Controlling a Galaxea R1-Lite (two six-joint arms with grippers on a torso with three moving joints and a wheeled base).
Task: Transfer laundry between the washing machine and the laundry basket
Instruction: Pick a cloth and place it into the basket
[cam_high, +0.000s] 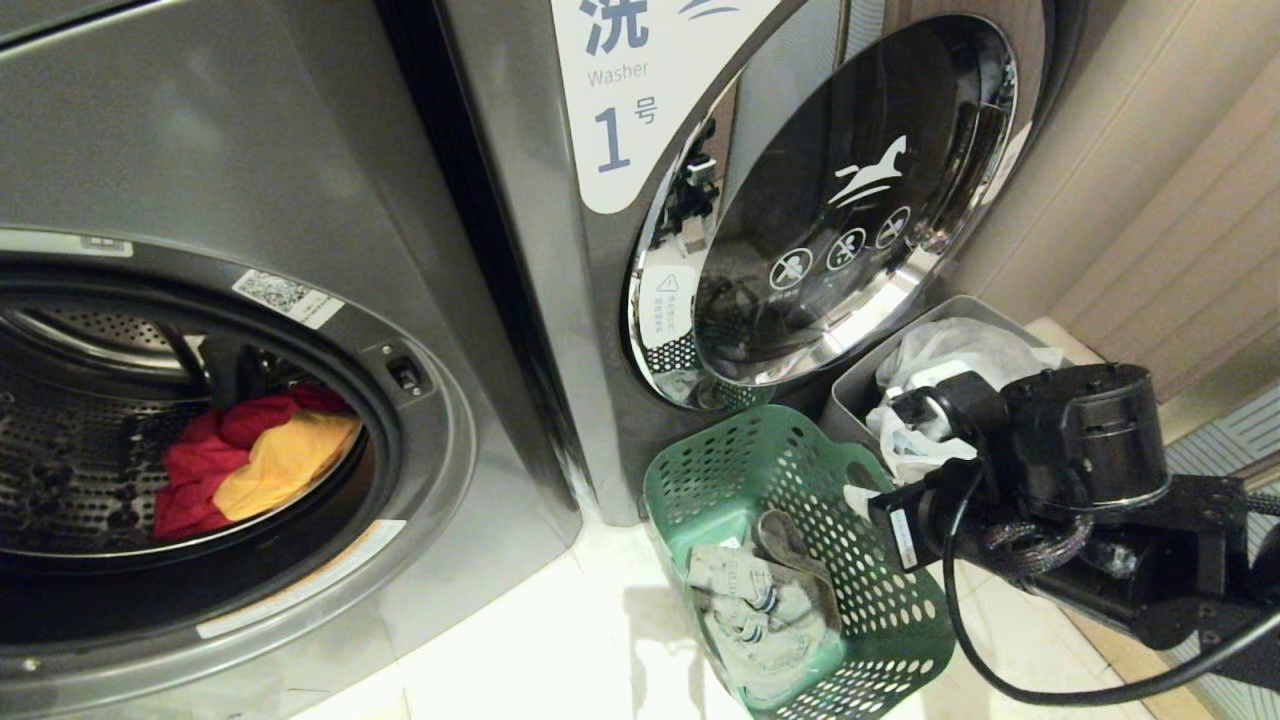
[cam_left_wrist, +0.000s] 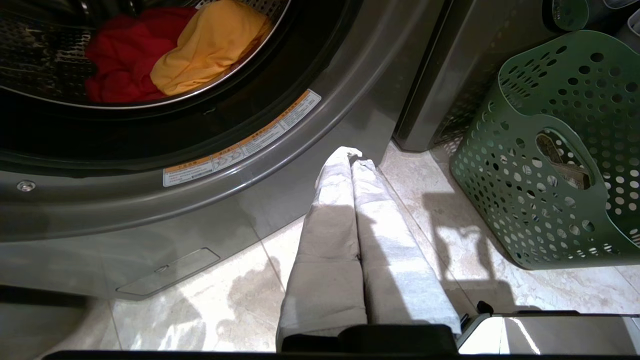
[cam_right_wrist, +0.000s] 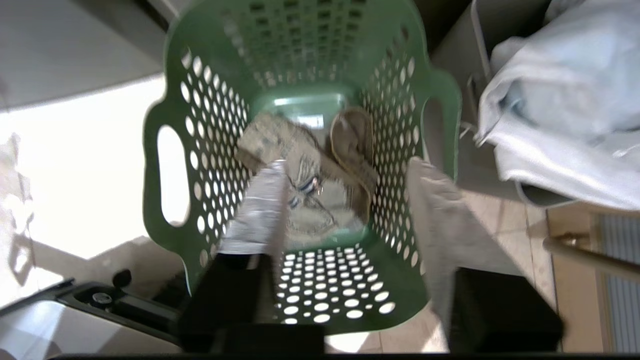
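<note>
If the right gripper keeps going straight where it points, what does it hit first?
Probably the grey-green garment lying in the laundry basket: the open right gripper points down into it. Depth is unclear.

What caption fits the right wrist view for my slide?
Right gripper, jaws open, above the green laundry basket holding a crumpled grey-beige cloth.

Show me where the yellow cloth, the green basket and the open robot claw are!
yellow cloth (cam_high: 285, 462), head view, middle of the fold inside the drum.
green basket (cam_high: 700, 470), head view, its left rim.
right gripper (cam_right_wrist: 345, 172), right wrist view, midway between its spread fingertips.
</note>
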